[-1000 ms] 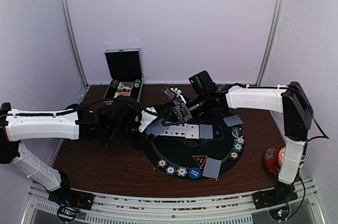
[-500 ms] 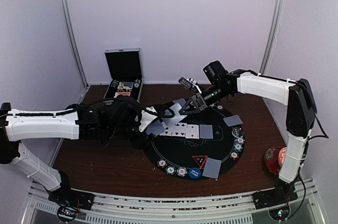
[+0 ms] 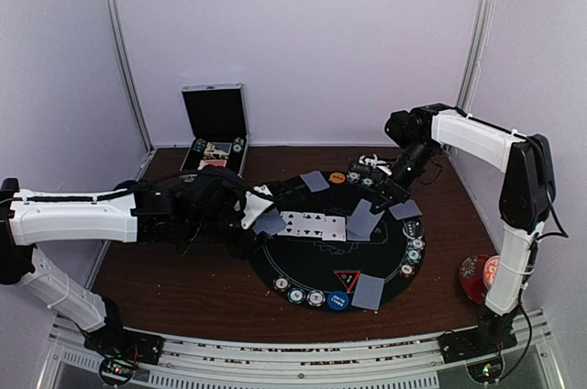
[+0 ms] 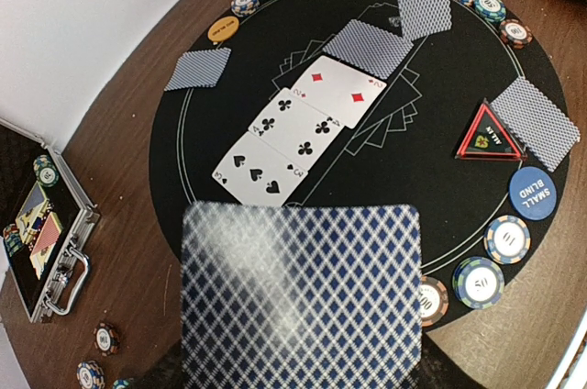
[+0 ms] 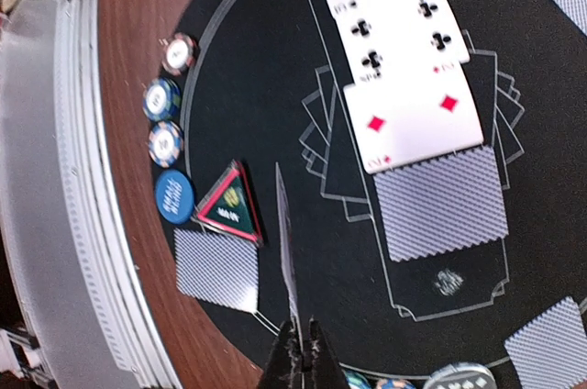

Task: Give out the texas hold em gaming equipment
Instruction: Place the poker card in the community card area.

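From above, the left hand (image 3: 249, 215) reaches in from the left and holds a blue-backed pack (image 3: 269, 222) at the left edge of the round black mat (image 3: 303, 265). The right hand (image 3: 374, 189) comes from the far right and carries one tilted card (image 3: 362, 221) over the right end of the face-up row (image 3: 312, 225).

In the left wrist view the pack (image 4: 303, 306) fills the near foreground. The fingers are hidden behind it, but it hangs clear of the mat, so I judge it gripped. Beyond lie three face-up cards (image 4: 298, 127), a face-down card (image 4: 370, 48) touching their far end, the red triangle marker (image 4: 487, 135), the blue button (image 4: 532, 189) and chips (image 4: 477, 281) along the rim.

The right wrist view shows the right hand (image 5: 298, 361) pressed together on the single card (image 5: 286, 251), seen edge-on above the mat. Past the face-down card (image 5: 440, 204) an outlined slot (image 5: 448, 281) lies bare.

Dealing appears well along. The next move probably calls for levelling the card, lowering it flat into that slot and releasing it without nudging its neighbour.
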Controlling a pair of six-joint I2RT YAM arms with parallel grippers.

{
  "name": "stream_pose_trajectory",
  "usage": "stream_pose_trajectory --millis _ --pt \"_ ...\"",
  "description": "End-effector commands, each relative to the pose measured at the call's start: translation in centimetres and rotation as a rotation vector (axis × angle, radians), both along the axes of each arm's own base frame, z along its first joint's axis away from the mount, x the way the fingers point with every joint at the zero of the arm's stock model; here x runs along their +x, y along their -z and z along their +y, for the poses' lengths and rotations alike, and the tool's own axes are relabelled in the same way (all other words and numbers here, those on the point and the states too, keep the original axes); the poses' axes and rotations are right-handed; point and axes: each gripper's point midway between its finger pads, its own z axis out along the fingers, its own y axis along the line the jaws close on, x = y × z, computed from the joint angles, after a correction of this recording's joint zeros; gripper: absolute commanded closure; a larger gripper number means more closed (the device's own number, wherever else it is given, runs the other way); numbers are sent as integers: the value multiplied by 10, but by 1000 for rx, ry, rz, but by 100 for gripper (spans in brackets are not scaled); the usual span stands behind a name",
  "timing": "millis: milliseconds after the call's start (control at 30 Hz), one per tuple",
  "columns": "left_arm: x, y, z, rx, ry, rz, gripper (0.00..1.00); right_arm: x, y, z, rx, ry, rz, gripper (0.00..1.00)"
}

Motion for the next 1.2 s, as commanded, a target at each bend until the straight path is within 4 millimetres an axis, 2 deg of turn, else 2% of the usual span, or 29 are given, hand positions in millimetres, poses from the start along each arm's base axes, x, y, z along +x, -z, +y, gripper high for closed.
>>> stream_pose_trajectory --millis 0,167,367,567,967,1167 --pt "4 -10 -8 -36 3 -31 36 -2 18 -42 -230 -127 -91 100" --pt "5 -11 -8 -36 3 -32 36 0 38 -61 -344 -184 -97 100" --pt "5 -8 -9 -30 5 -29 36 10 54 -74 -436 -228 -108 100" --pt "5 -6 -9 -25 4 -27 36 15 64 -72 -442 -267 -99 100" --pt "5 -7 -9 -26 4 -28 36 47 75 -60 -444 -240 -123 100" --pt "5 -8 -9 -28 6 -28 36 62 85 -62 -482 -210 -158 100"
